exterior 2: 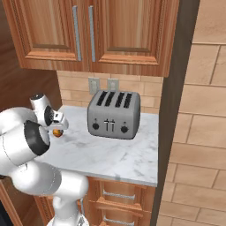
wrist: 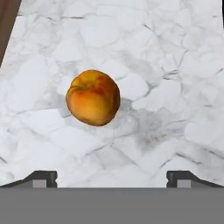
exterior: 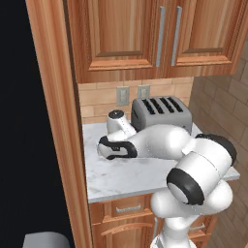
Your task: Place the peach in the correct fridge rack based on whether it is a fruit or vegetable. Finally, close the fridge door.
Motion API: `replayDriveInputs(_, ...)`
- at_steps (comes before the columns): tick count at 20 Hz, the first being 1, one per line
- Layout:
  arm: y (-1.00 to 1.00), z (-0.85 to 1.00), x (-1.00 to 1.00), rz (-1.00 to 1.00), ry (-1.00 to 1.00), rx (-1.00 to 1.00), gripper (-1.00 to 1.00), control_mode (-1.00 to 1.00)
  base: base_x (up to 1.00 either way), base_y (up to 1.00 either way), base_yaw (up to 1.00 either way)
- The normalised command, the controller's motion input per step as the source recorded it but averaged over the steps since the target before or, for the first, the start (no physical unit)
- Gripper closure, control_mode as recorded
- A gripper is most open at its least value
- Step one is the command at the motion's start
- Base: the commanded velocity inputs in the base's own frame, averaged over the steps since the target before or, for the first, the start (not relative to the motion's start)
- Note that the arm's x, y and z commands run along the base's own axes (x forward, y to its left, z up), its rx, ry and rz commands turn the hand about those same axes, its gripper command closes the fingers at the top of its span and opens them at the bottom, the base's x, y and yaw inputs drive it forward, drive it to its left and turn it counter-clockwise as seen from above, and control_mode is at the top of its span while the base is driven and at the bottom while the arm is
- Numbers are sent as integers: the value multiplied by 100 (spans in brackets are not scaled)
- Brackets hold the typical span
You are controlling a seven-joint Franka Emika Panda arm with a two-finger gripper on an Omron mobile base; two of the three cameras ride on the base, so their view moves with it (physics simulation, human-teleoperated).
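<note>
Two dark fingertips (wrist: 43, 178) stood wide apart at the bottom of the hand view, so we read the jaws (wrist: 112, 179) as released, grasping nothing. Between and beyond them lay the peach (wrist: 93, 97), resting alone on the white marble desk (wrist: 175, 65), apart from both tips, with bare stone on every side of it. At the upper left corner of that view the marble ended against a brown wooden edge (wrist: 8, 22), near the fruit but not touching it.

From the right base view, we saw the peach (exterior 2: 57, 132) as a small orange spot just beside the white wrist, close to the left end of the desk (exterior 2: 110, 154). The toaster (exterior 2: 113, 114), grey with four slots, sat well apart from it toward the back wall, leaving open marble in front up to the desk's front edge.

From the left base view, the arm (exterior: 160, 143) reached low across the desk (exterior: 111, 179) toward the tall wooden panel (exterior: 60, 121) that bounded its left side. Wall cabinets (exterior: 145, 34) hung above the toaster (exterior: 160, 112), and drawers (exterior: 128, 209) sat under the front edge.
</note>
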Motion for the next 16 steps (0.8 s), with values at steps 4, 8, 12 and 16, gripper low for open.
replayDriveInputs(4,36,-34,48,0,7,0,-100,-100,0,0,0)
replayDriveInputs(8,16,-40,34,0,4,0,-100,-100,0,0,0)
replayDriveInputs(12,0,-33,30,0,0,0,-100,-100,0,0,0)
replayDriveInputs(16,0,-23,26,0,0,0,-100,-100,0,0,0)
